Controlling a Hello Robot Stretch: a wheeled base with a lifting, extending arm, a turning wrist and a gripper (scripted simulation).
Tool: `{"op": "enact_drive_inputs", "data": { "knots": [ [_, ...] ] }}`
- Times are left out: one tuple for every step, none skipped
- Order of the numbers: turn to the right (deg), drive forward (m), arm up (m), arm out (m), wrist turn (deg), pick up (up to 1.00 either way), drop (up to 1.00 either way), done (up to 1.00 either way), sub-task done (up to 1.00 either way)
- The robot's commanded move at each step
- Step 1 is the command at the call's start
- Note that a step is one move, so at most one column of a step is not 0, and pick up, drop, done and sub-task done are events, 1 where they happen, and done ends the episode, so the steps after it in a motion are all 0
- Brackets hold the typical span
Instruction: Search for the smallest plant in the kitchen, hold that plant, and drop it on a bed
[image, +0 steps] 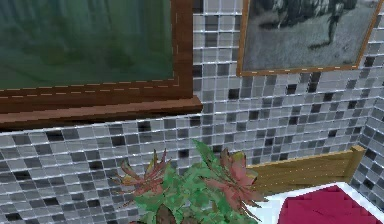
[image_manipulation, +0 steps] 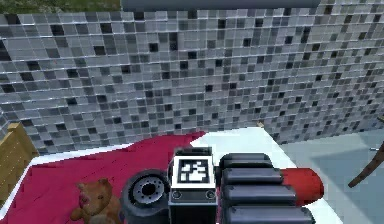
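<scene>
Our arm (image_manipulation: 245, 190) reaches at the bed (image_manipulation: 70, 170), where the plant (image: 195, 190) belongs; we cannot tell the end effector's (image_manipulation: 135, 200) grip.

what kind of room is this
Probably a bedroom, though the wall is tiled like a kitchen's. There is a bed with a red cover, a wooden headboard against the tiles, and a teddy bear lying on the cover.
</scene>
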Motion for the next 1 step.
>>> {"op": "enact_drive_inputs", "data": {
  "knots": [
    [0.0, 0.0, 0.0, 0.42, 0.0, 0.0, 0.0, 0.0, 0.0]
  ]
}}
